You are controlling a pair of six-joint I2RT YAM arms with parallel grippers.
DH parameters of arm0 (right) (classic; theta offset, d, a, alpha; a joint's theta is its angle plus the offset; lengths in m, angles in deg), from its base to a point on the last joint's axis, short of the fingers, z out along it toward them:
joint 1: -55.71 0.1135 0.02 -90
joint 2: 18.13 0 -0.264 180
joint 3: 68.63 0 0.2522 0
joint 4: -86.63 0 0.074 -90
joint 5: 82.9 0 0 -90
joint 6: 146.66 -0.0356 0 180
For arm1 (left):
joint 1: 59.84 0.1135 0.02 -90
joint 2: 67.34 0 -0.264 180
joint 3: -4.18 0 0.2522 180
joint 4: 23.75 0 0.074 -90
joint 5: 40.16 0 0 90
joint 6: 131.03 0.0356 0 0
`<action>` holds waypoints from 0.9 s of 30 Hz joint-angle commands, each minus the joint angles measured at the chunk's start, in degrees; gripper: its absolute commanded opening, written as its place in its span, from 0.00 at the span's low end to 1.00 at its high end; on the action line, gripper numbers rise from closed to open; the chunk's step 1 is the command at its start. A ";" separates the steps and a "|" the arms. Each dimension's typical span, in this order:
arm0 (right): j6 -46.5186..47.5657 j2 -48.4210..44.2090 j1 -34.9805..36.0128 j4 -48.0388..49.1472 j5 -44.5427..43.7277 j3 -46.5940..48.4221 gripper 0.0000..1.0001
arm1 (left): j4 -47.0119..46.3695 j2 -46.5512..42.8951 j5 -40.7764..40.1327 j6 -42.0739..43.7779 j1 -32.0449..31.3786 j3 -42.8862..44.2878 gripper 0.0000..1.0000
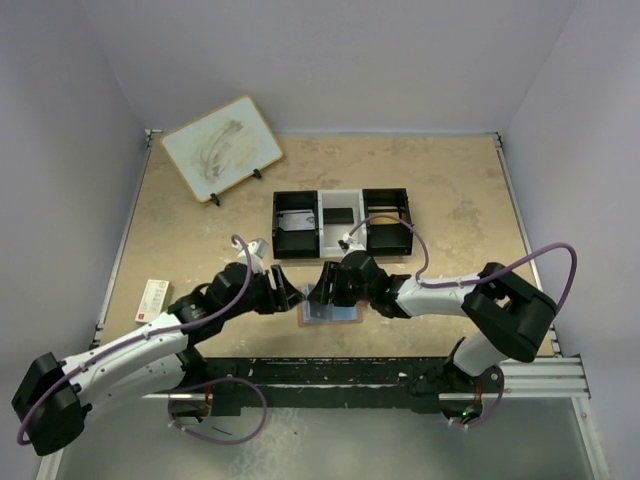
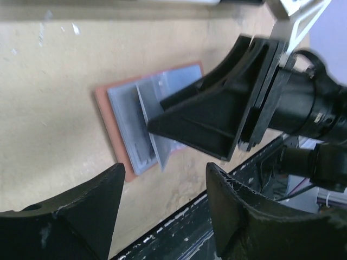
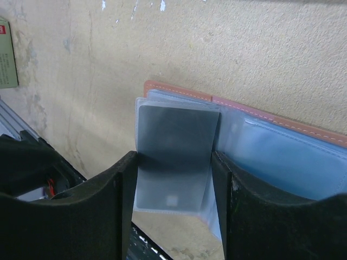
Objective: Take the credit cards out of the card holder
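card holder (image 2: 127, 122): lies open and flat on the table (image 1: 450, 200), near the front edge, between both grippers; reddish-brown leather-like cover, pale stitching on the rim.
holder inside: blue-grey glossy plastic sleeves (image 3: 287, 162), stacked like pages.
holder contents: one credit card (image 3: 173, 146), dark grey, flat rectangle with rounded corners, inside a frosted sleeve; that sleeve raised off the holder and tilted up. Other sleeves too glossy to tell if any cards are inside.
right gripper (image 3: 174, 162): narrowed across the sleeved credit card, black fingers touching both its side edges.
left gripper (image 2: 165, 169): jaws apart, nothing between, just beside the holder's left edge.
tray (image 1: 276, 225): three compartments, black-white-black, hard plastic, behind the holder toward mid-table.
tray contents: pale flat piece in the left black compartment, dark flat piece in the white middle, something tan in the right black one; too small to name.
board (image 1: 222, 148): white face, wooden rim, rounded corners, propped up tilted, far left.
packet (image 1: 152, 298): small, flat, red-and-white, at the table's left edge; print unreadable.
hidden: most of the holder covered by gripper fingers in the top view; its right end cut off in the right wrist view.
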 commanded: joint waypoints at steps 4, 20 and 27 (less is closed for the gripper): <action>-0.50 1.51 0.16 -2.45 0.97 -1.11 0.56 | -11.15 5.27 -6.24 -5.70 -7.69 -3.66 0.54; 0.13 1.38 -0.03 -2.81 1.36 -1.06 0.56 | -28.85 23.50 -14.62 -10.42 -14.14 -5.31 0.25; 0.69 -0.25 -0.12 -3.82 1.15 -1.08 0.56 | -32.28 27.37 -14.93 -10.06 -14.64 -4.04 0.21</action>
